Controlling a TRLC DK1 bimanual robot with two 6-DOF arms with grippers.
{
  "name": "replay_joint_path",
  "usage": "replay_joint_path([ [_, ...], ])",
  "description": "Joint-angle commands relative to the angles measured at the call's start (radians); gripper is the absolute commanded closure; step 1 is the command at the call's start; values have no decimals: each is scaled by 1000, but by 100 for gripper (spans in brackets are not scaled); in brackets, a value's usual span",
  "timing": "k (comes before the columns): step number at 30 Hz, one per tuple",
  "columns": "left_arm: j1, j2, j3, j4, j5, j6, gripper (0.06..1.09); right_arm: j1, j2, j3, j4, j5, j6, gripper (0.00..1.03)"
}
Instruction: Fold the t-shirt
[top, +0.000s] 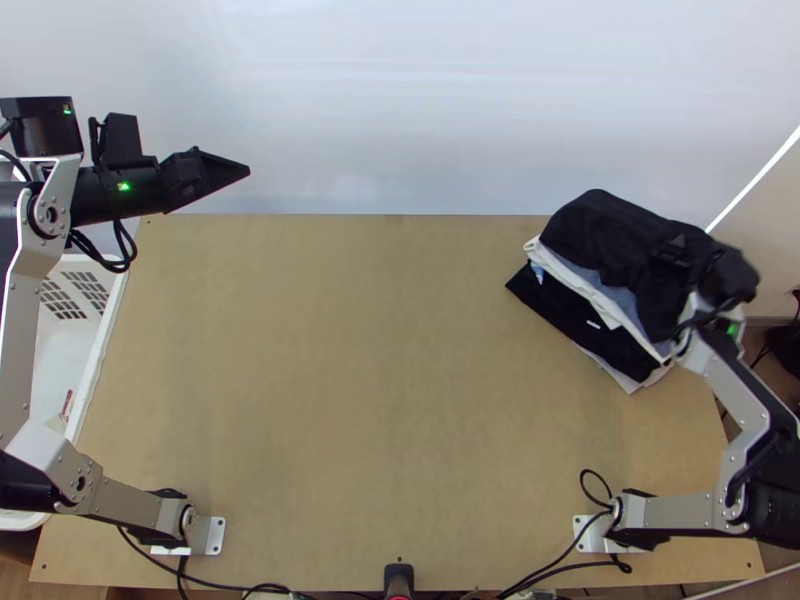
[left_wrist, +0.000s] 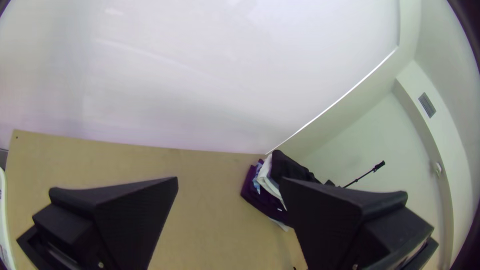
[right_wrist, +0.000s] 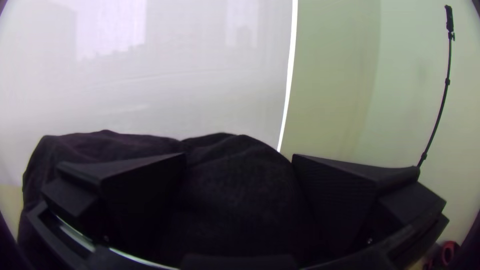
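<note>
In the top view my left gripper (top: 215, 172) is at the upper left, beyond the table's far left corner. The left wrist view shows this gripper (left_wrist: 228, 180) open, its fingers apart. At the table's right side my right gripper (top: 690, 258) is over the black cloth (top: 610, 228) on top of a clothing stack. In the right wrist view the gripper (right_wrist: 239, 156) stands open, with the black cloth (right_wrist: 235, 195) rising in rounded folds between and beyond its fingers. Whether this cloth is the t-shirt, I cannot tell.
Under the black cloth lie white and blue layers and a dark garment (top: 560, 305), angled on the wooden table (top: 350, 380). A white basket (top: 95, 345) stands along the left edge. A pale wall (top: 450, 120) rises behind the far edge.
</note>
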Motion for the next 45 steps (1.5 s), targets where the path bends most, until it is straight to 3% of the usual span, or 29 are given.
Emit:
replay_joint_path([
  [1,1,7,2,4,0,-5,10,59,98,-189,226,1,15,5],
  [8,-6,9,8,5,0,-7,10,80,162,-261,356,2,-22,5],
  [12,-6,6,8,5,0,-11,10,80,33,-247,353,2,-62,5],
  [16,0,-4,8,5,0,-13,10,94,-157,-136,272,2,-89,5],
  [21,12,-14,8,10,-6,-13,10,183,-201,46,143,7,-89,7],
  [29,37,-36,7,14,-16,-18,10,366,50,195,180,27,-97,7],
  [35,37,-62,11,14,-21,-27,10,361,356,293,265,42,-80,7],
  [41,37,-80,1,14,-130,-11,10,297,497,250,347,42,-48,6],
  [45,37,-96,-24,16,-253,27,10,277,553,224,374,42,-55,6],
])
